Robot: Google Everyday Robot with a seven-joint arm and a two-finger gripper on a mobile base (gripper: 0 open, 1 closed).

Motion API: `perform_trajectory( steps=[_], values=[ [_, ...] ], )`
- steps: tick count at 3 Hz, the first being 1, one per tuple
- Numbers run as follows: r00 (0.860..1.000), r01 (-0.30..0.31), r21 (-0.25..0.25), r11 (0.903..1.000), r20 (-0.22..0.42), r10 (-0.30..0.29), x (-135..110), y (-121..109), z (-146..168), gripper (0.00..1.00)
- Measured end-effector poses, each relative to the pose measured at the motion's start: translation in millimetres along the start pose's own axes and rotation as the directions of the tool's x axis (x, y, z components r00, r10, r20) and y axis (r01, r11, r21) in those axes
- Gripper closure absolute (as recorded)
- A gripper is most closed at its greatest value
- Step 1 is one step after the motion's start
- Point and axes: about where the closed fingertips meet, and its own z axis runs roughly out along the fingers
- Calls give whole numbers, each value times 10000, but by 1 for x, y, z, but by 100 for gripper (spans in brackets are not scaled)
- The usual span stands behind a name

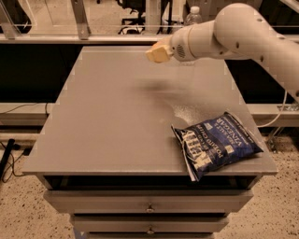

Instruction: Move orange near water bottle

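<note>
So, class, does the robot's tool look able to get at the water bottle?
Probably yes: the tool hovers over the far side of the table, the water bottle rises just behind the arm, and the chip bag lies clear.

Hand (154, 52) over table's (107, 130) far edge, near water bottle (192, 17).

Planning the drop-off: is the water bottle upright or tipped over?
Upright: water bottle shows its cap on top, behind the arm; gripper hovers left of it.

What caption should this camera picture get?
Robot claw hovers over the far side of the table, water bottle behind it, chip bag front right.
</note>
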Motion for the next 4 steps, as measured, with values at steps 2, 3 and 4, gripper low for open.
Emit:
perform_trajectory(
  steps=[2,3,4],
  values=[
    [9944,-490,1400,9889,-861,615,42,-50,-37,100],
    [9971,-427,2052,9778,-536,548,40,-75,-32,100],
    [9990,-327,3109,9499,-176,402,35,-107,-34,100]
  ],
)
